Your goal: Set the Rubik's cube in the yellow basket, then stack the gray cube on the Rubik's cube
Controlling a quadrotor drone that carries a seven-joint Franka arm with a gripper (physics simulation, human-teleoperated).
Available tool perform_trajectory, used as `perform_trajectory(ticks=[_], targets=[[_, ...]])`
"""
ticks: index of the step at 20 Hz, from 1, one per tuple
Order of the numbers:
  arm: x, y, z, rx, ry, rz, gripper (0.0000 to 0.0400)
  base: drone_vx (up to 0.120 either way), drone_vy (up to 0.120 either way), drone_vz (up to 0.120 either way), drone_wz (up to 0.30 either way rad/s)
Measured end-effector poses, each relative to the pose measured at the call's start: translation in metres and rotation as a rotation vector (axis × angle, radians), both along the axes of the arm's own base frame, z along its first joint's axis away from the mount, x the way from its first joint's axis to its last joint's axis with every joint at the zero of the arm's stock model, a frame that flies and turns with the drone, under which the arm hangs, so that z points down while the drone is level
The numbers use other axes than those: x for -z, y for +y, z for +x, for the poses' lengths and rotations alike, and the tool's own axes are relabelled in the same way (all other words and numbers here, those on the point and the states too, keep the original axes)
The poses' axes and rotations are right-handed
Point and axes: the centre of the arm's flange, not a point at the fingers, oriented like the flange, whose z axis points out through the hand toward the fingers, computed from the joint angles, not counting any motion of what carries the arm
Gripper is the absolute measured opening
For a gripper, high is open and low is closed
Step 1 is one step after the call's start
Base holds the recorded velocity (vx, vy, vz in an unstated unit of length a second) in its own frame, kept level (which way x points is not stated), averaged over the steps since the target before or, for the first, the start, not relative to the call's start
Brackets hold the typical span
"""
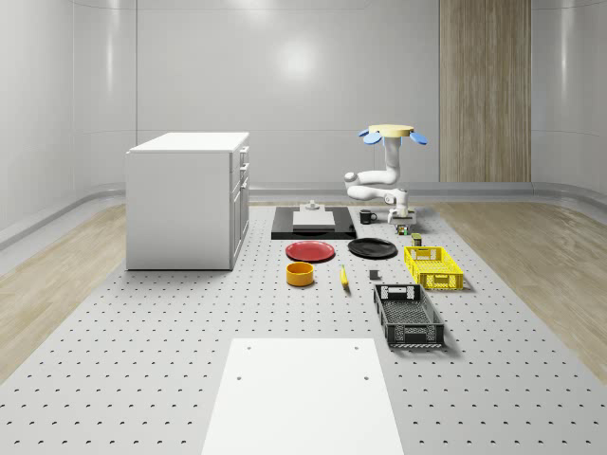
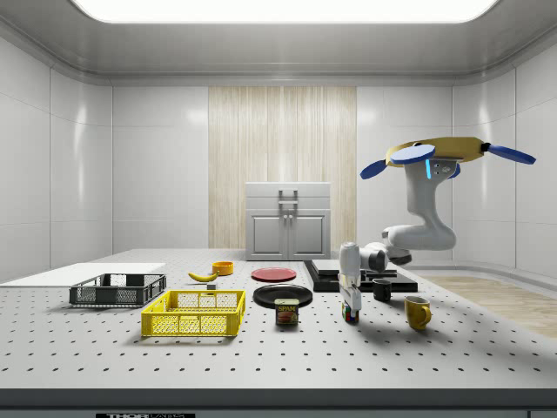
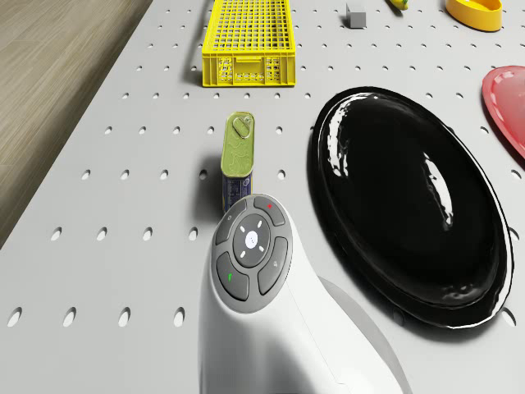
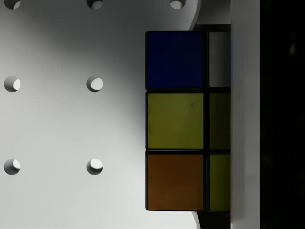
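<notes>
One drone (image 2: 444,155) hovers for you above the table (image 1: 142,360), past the black plate (image 1: 372,248) from the yellow basket (image 1: 433,266). Your gripper (image 2: 350,312) reaches down onto the Rubik's cube (image 4: 175,121), just beyond that basket beside the tin can (image 3: 239,162); whether it grasps, you cannot tell. Gray cube (image 3: 355,13) sits beside the basket.

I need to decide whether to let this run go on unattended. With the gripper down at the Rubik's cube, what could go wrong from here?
1. The spam can stands between the Rubik's cube and the yellow basket, so a low carry could knock it over.
2. The wrist view shows the Rubik's cube off-centre, part-hidden by a finger; a lopsided grip might slip.
3. The drone hovers off to the side of the gripper, so a swing could bump the yellow mug.
</notes>
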Motion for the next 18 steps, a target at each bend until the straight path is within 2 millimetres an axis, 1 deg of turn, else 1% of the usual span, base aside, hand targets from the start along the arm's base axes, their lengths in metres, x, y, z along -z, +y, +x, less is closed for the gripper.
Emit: perform_trajectory(ticks=[4,8,12,17,18], targets=[[0.007,0.000,0.000,0.000,0.000,0.000,0.0327,0.000,0.000,0.000,0.000],[0.018,0.000,0.000,0.000,0.000,0.000,0.0326,0.000,0.000,0.120,0.000],[0.024,0.000,0.000,0.000,0.000,0.000,0.0325,0.000,0.000,0.120,0.000],[0.026,0.000,0.000,0.000,0.000,0.000,0.0325,0.120,0.000,0.120,0.000],[0.027,0.000,0.000,0.000,0.000,0.000,0.0325,0.120,0.000,0.040,0.000]])
